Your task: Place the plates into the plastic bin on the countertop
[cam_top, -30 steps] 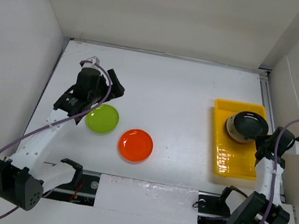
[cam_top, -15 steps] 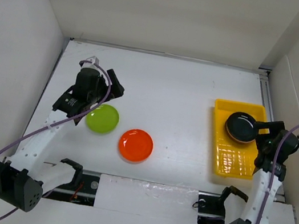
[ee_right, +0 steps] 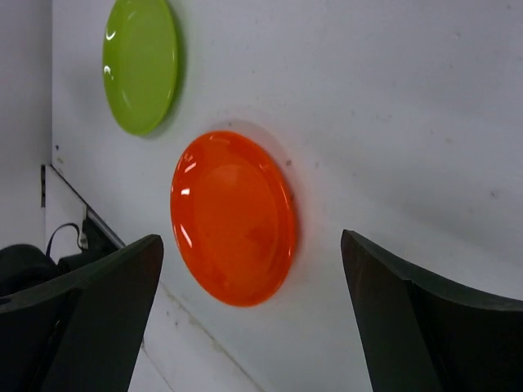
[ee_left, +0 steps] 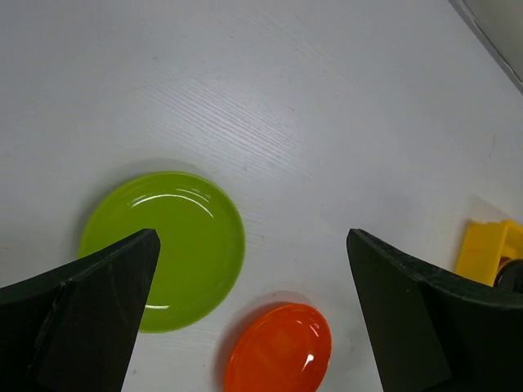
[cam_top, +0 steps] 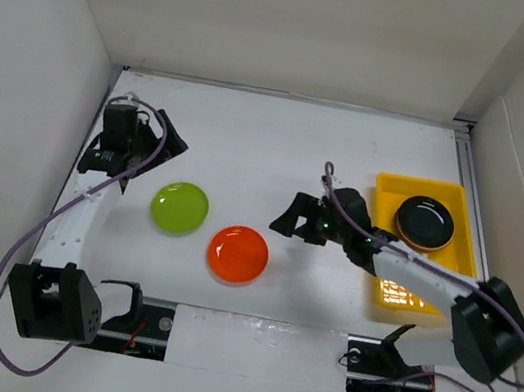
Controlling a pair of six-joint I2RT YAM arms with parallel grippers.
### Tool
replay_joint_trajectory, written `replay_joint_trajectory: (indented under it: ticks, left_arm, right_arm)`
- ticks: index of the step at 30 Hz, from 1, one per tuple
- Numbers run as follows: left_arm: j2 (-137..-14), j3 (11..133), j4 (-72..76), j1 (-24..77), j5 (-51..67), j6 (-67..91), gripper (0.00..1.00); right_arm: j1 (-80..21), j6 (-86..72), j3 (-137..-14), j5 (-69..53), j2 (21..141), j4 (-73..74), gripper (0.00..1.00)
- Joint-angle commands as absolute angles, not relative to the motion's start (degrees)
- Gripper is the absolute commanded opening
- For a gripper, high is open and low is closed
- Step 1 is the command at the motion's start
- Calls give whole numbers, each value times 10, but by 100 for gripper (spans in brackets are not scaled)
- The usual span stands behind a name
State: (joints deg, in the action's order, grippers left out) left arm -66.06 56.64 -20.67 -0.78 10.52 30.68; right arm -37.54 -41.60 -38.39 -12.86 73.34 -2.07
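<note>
On the counter (cam_top: 281, 144), the right arm reaches leftward, away from the yellow bin (cam_top: 411, 283), which holds a black plate (cam_top: 425, 222). Right hand (cam_top: 287, 214): spread wide, empty, just right of the orange plate (cam_top: 238, 254). Left arm: raised at far left. Left hand (cam_top: 168, 144): wide, empty, beyond the lime green plate (cam_top: 180, 207).
</note>
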Motion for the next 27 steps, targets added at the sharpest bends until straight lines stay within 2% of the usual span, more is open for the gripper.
replay_joint_trajectory:
  ticks: [1,4,9,13,15,17,20,27]
  left_arm:
    - [-640,578,-199,-49,148,293,100]
    - [-623,554,-205,-72,123,306,100]
    - [-588,519,-210,-79,44,311,100]
    - [-580,512,-222,-79,38,311,100]
    - [-580,512,-222,-79,24,311,100]
    - [-574,512,-228,-79,24,311,100]
    - [-569,512,-228,-79,24,311,100]
    - [-574,512,-228,-79,29,306,100]
  right_arm:
    - [-378,-417,-437,-117,822,-130,95]
    - [-383,-426,-437,-138,899,-173,91]
    - [-383,-432,-448,-214,1003,-231,74]
    - [-383,-445,-441,-276,1054,-300,67]
    - [-383,-445,-441,-283,1070,-300,63]
    - [-378,-445,-441,-283,1083,-305,54]
    - [-378,-445,-436,-288,1088,-305,49]
    - [-383,-416,-420,-280,1076,-265,44]
